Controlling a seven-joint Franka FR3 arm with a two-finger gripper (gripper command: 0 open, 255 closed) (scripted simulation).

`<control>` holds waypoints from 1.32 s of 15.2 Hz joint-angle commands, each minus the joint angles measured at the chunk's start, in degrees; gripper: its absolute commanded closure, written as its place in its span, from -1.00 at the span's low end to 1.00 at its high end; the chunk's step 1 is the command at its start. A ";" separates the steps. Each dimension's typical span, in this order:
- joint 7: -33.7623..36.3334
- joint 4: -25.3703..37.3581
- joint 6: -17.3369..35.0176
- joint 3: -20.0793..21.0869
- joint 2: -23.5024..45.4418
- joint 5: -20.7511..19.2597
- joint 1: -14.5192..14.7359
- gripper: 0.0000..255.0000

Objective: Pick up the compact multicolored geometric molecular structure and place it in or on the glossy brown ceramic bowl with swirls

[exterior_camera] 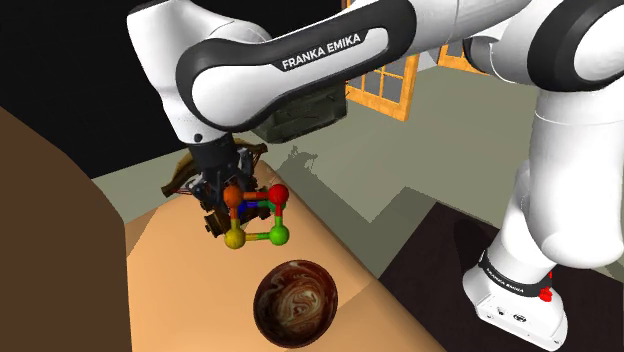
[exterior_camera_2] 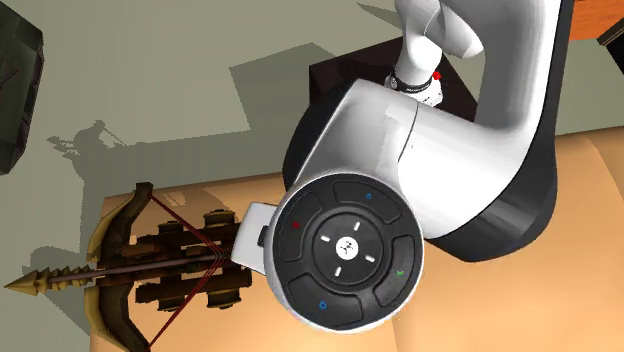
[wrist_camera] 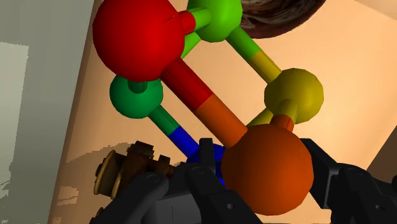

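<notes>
One gap matters: the molecular structure hangs in the air above the table, its orange ball clamped in the gripper. The brown swirled bowl sits below, offset toward the shoulder view's lower right. My read: translate that way, then lower.

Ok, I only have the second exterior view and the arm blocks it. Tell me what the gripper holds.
Observer: In the wrist view the gripper is shut on the molecular model, clasping its orange ball.
Operator: Give me the bowl's position.
Observer: In the shoulder view the brown swirled bowl sits on the table, below and right of the model.
Operator: Say whether the model is off the table.
Observer: Yes, it hangs clear above the table, apart from the bowl.
</notes>
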 commanded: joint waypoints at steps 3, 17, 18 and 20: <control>3.56 -5.79 0.55 1.82 -5.37 1.86 1.57 1.00; 10.14 -16.00 4.65 5.06 -11.67 4.45 4.87 1.00; 10.22 -16.65 5.40 5.05 -11.56 4.37 4.87 1.00; 10.40 -17.91 6.88 5.04 -11.30 4.20 4.88 1.00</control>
